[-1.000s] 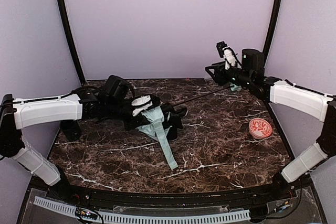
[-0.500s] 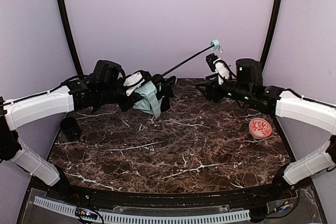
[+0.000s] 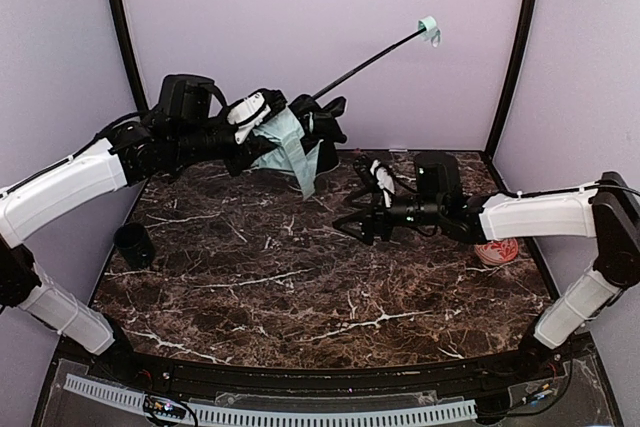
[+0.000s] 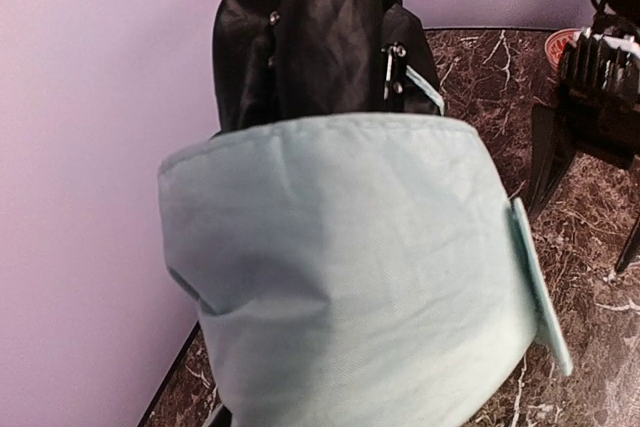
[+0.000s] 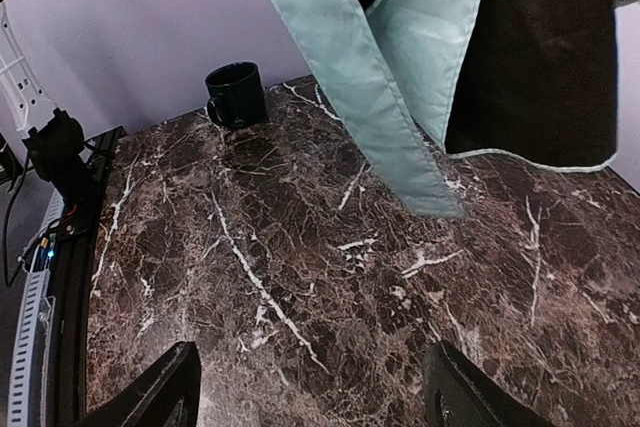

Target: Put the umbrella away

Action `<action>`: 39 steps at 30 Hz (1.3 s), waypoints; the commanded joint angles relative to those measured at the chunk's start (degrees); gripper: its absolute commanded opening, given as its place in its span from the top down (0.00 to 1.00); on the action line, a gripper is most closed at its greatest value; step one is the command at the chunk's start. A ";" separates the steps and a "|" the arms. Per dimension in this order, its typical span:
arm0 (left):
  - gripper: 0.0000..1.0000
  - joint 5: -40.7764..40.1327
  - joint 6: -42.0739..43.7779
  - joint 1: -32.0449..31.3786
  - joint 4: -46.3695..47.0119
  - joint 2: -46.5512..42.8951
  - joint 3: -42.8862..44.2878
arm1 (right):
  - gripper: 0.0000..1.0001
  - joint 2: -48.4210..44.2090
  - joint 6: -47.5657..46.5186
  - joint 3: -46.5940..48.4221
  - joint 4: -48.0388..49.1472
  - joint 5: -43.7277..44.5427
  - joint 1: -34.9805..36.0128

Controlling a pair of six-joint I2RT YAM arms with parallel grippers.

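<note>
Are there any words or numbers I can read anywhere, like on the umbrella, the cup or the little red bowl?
No text can be read in any view.
umbrella: plain mint fabric and black lining, no words.
mug: plain dark, no label showing.
red bowl: only a white pattern, no letters.

The pale mint-green folding umbrella (image 4: 340,277) was matt, faintly creased woven cloth with a black, slightly shiny lining. The dark brown white-veined marble-look counter (image 5: 250,277) appeared smooth, and the dark mug (image 5: 237,94) glossy.
</note>
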 commanded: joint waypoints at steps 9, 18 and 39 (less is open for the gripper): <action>1.00 9.10 2.01 -0.02 -3.63 -3.53 8.94 | 0.20 10.70 1.27 7.33 14.57 -9.27 0.07; 1.00 14.63 2.95 -0.01 -6.52 -1.86 14.72 | 0.20 12.93 5.90 3.59 28.40 -17.21 1.00; 1.00 20.27 3.71 -0.01 -9.43 -0.69 17.35 | 0.39 15.45 6.27 7.71 28.09 -19.45 3.11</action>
